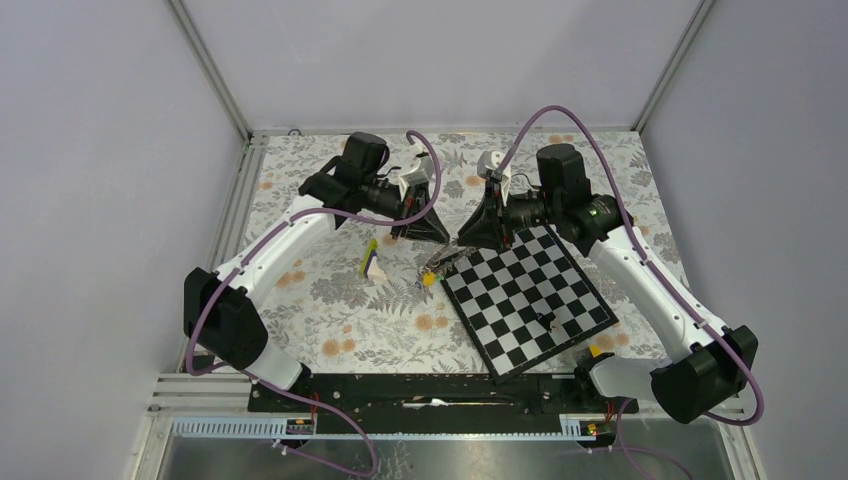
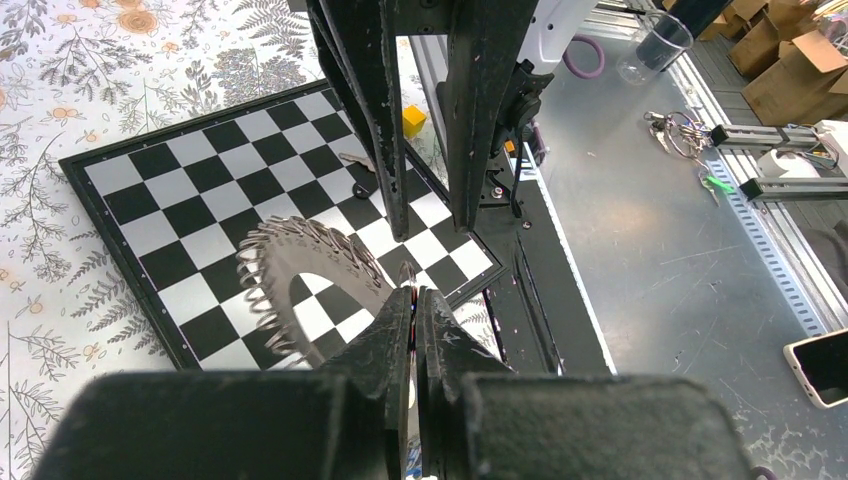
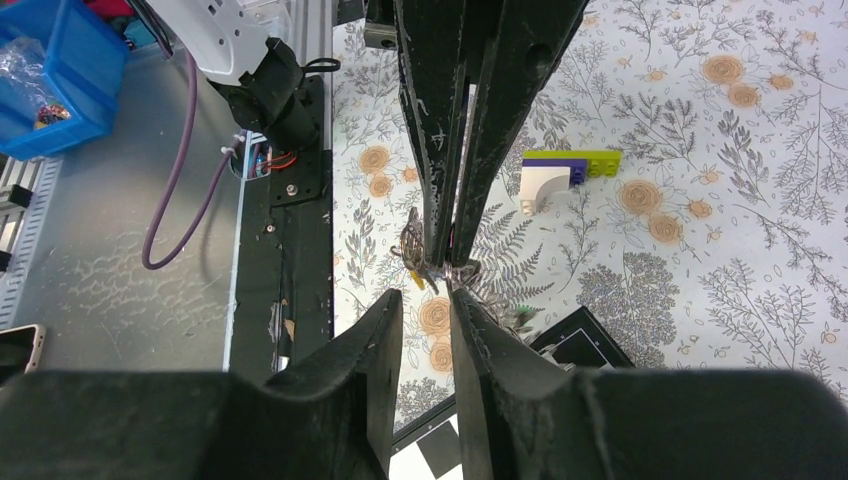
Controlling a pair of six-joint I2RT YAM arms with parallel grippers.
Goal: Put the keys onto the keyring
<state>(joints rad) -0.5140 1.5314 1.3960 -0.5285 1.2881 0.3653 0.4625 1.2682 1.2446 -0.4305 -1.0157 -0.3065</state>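
Note:
My left gripper [image 2: 414, 295] is shut on the rim of the grey ridged keyring [image 2: 300, 270] and holds it edge-up over the chessboard's corner. In the top view the keyring [image 1: 440, 260] hangs between my left gripper [image 1: 425, 233] and my right gripper [image 1: 468, 238]. My right gripper [image 3: 427, 297] is open and empty, its tips just short of the ring [image 3: 440, 262]. A yellow key [image 3: 420, 280] and a green key [image 3: 518, 317] hang or lie at the ring. A black key [image 2: 355, 162] lies alone on the board. A blue key hangs at the ring too.
The chessboard [image 1: 520, 300] lies tilted at centre right. A lime-and-white wedge [image 1: 370, 262] sits on the floral cloth to the left, also in the right wrist view [image 3: 560, 172]. A small yellow block [image 1: 597, 350] rests off the board's near corner.

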